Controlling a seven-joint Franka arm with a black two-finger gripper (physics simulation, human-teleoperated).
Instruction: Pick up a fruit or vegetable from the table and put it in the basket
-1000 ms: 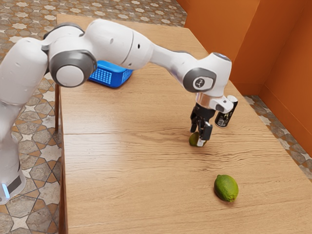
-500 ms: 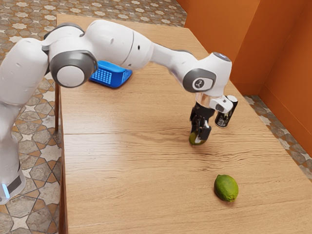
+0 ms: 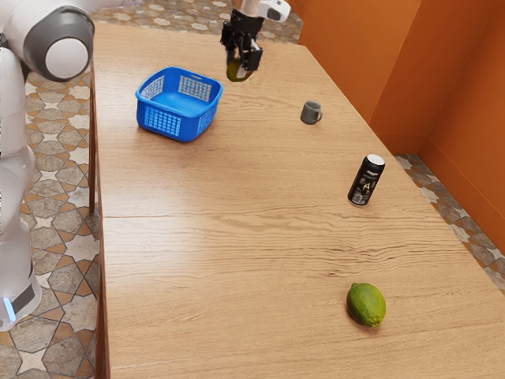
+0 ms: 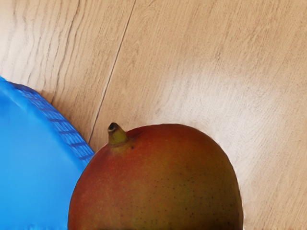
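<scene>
on the long pale-wood table [image 3: 237, 276], the open blue plastic basket [image 3: 180, 128] lay at eight o'clock from the black two-finger gripper [image 3: 243, 66] on the exterior view's clock face. the gripper had the round red-and-green mango [image 4: 158, 182] pinched between its fingers, up off the wood, beside the basket rather than over it. the main danger looked to be an early release: short of the rim, the fruit would probably have dropped outside and rolled. next came too low a crossing, which could have caught the basket's wall and shoved it or jarred the fruit loose. least likely, the smooth, curved skin might have slipped in a quick swing.

from the basket, the tall black can with a white top [image 3: 367, 180] stood at four o'clock, the plump green lime [image 3: 366, 305] lay between four and five, and the small grey handled mug [image 3: 311, 113] sat at three. none of these blocked the way; only the basket's wall needed clearing.
</scene>
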